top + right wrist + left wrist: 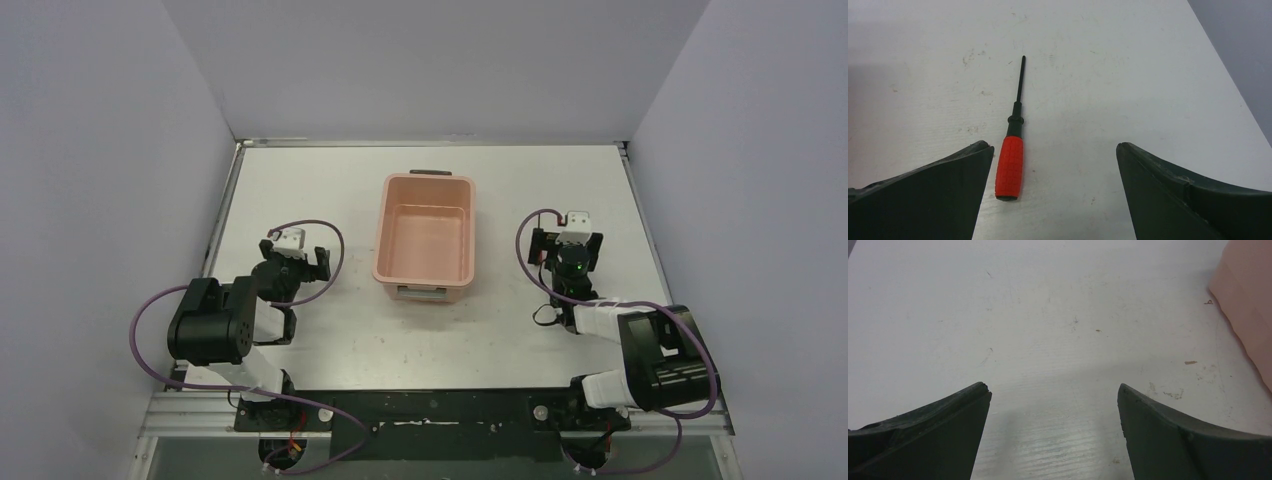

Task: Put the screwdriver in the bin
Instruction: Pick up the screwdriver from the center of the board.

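In the top view, the screwdriver cannot be made out; the right hand [568,242] and its wrist hang over that place and cover it. Only the right wrist view shows the screwdriver [1015,127]. It lies flat on the white surface [480,340], with the red handle toward the camera and the thin black shaft pointing away. It is between the two dark fingers of the right hand [1054,150], nearer to the left finger [948,195] (just beside it; I cannot tell whether they touch). The fingers stand wide apart and hold nothing, and both are cut off at the bottom edge of the picture.

The bin [380,235] stands in the middle of the surface, between the two arms and apart from both. Its pink floor is visible from wall to wall. The dark handle [430,172] is at the far short end, and a second, grey handle is at the near end.

The left hand [296,262] is on the left of the bin. In its own view the left hand [1054,390] is spread wide with only bare surface between the fingers, and a part of the bin [1248,305] is cut off at the right edge.
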Controlling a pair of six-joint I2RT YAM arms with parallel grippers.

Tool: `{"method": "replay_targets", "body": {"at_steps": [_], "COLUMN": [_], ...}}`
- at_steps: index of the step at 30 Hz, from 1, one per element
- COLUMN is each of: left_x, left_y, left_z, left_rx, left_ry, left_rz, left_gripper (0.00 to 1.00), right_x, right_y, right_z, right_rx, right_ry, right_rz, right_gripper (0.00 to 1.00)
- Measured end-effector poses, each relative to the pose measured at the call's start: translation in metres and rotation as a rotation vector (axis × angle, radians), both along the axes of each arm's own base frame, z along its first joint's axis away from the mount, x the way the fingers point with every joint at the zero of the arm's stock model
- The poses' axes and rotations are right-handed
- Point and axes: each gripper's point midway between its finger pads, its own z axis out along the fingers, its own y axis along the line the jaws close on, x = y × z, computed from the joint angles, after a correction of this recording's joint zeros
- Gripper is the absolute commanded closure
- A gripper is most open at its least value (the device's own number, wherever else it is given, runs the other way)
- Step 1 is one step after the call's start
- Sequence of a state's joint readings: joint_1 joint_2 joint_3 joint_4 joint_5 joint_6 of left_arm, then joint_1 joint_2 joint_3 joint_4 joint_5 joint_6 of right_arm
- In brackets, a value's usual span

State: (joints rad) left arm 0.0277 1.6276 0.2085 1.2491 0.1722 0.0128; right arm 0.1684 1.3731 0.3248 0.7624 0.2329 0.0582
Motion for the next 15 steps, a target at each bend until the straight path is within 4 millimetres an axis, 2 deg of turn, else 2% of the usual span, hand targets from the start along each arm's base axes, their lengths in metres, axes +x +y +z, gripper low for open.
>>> {"method": "replay_targets", "body": {"at_steps": [10, 15], "left_x": [0.000, 0.000], "left_y": [0.000, 0.000], "left_z": [0.000, 0.000], "left_rx": [0.000, 0.000], "left_ry": [0.000, 0.000], "left_rz": [0.000, 0.000], "left_gripper": [0.03, 0.03], "right_x": [-0.002, 0.000], "right_y": [0.019, 0.019], "right_z": [0.009, 0.029], "right_rx": [-0.053, -0.047], "right_ry": [-0.006, -0.032], "right_rz": [0.031, 0.025], "right_gripper": [0.00, 0.00]}}
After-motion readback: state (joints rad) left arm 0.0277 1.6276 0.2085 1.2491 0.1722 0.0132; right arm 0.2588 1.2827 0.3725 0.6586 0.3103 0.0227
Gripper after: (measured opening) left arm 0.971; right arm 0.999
